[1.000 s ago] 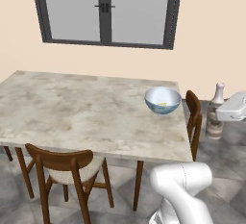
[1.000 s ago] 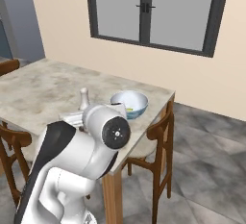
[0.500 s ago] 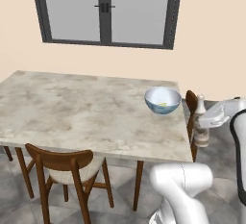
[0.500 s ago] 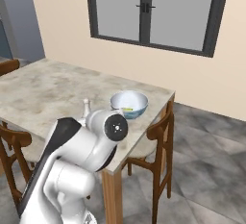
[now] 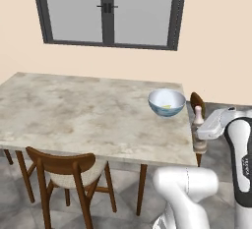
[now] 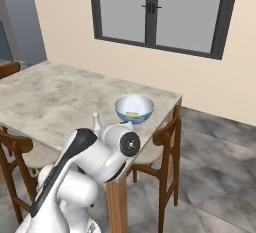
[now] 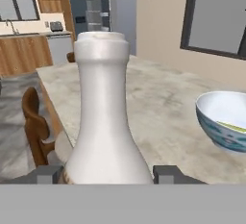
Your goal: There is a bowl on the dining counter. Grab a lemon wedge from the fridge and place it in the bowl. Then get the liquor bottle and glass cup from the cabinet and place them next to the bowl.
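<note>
So the gripper [image 7: 105, 172] pinches the liquor bottle [image 7: 103, 107], w/ one dark finger tip on each side of its fat lower part. In the hand view the bottle stands straight up, very close, w/ a pale neck and a flat top.

In the left base view the liquor bottle [image 5: 199, 129] sits in the white hand by the right end of the dining counter [image 5: 74, 115], just past its edge, near the top of a wooden chair [image 5: 196, 99]. The bowl [image 5: 167, 102] is on the counter near that same end, a bit behind the bottle. They are close but not touching. A small yellow lemon wedge [image 5: 167, 107] lies inside the bowl.

In the right base view the bottle neck [image 6: 97, 122] pokes up behind the white arm, in front of the bowl [image 6: 134, 108]. The lemon wedge [image 6: 132, 113] shows as a yellow bit in it.

Another chair [image 5: 64, 171] is pushed in at the near side of the table. A dark window [image 5: 108, 9] is on the wall behind. Far off in the hand view is the fridge [image 7: 89, 18] w/ a dark panel, next to wooden cupboards [image 7: 24, 55].
</note>
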Robot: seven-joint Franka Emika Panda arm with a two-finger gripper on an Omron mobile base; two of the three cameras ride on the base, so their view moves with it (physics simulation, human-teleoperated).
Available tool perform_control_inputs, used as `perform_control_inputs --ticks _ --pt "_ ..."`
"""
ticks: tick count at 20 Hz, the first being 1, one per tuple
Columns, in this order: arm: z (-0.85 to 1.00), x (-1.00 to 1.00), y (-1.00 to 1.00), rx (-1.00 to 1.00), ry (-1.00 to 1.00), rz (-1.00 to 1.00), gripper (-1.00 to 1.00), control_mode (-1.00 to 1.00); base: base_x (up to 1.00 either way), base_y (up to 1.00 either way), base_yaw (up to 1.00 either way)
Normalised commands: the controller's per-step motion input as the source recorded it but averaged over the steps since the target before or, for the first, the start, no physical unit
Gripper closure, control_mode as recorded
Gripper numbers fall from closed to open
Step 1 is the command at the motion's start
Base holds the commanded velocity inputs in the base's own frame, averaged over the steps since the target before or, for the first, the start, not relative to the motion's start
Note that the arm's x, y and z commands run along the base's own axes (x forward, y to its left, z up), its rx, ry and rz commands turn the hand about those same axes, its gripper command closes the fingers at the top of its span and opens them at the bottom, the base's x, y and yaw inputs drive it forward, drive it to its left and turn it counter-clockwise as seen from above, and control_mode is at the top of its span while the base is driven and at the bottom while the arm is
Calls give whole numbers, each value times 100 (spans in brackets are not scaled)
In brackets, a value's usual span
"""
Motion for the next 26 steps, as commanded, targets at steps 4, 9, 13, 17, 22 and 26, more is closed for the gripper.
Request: perform_control_inputs --ticks 4,9,13,17,22,26 --pt "-37 47 1 0 -1 9 100 -100 0 0 0" --pt "-22 50 0 1 0 12 100 -100 0 0 0" --pt "-16 54 -1 5 0 15 100 -100 0 0 0" --pt "-12 52 -1 6 0 15 100 -100 0 0 0" --pt "-18 45 -3 5 0 15 100 -100 0 0 0" --pt "-16 33 -14 6 0 14 100 -100 0 0 0"
